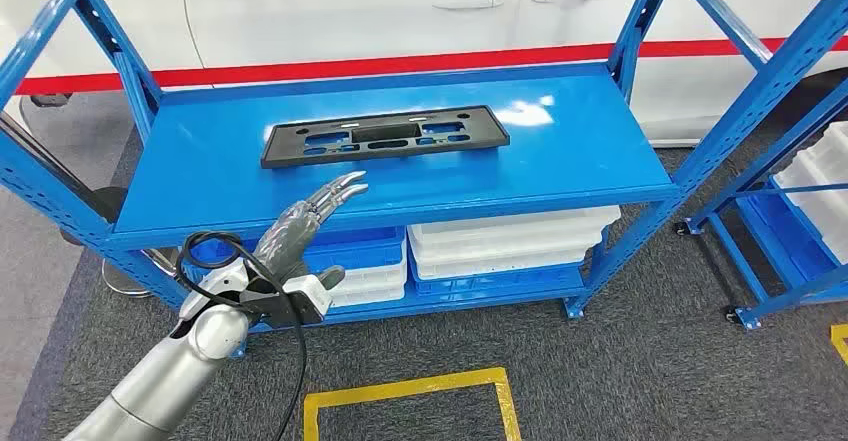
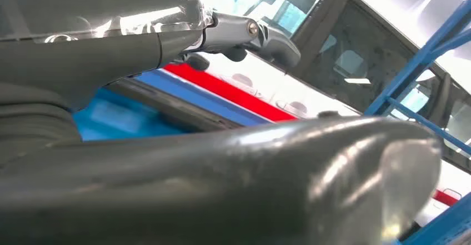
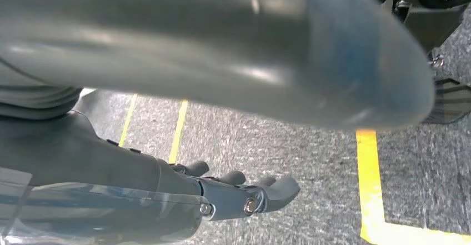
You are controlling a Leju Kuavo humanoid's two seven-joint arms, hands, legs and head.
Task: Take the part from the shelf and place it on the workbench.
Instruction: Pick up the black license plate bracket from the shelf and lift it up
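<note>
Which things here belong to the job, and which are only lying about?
For the job:
flat black plastic part
blue metal shelf
left hand, open

Lying about:
white plastic crates
blue plastic crates
white car
yellow floor marking

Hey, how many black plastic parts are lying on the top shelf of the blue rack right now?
1. The black part lies flat near the middle of the top shelf, just beyond the left hand. Nothing on that shelf could hide another.
</note>
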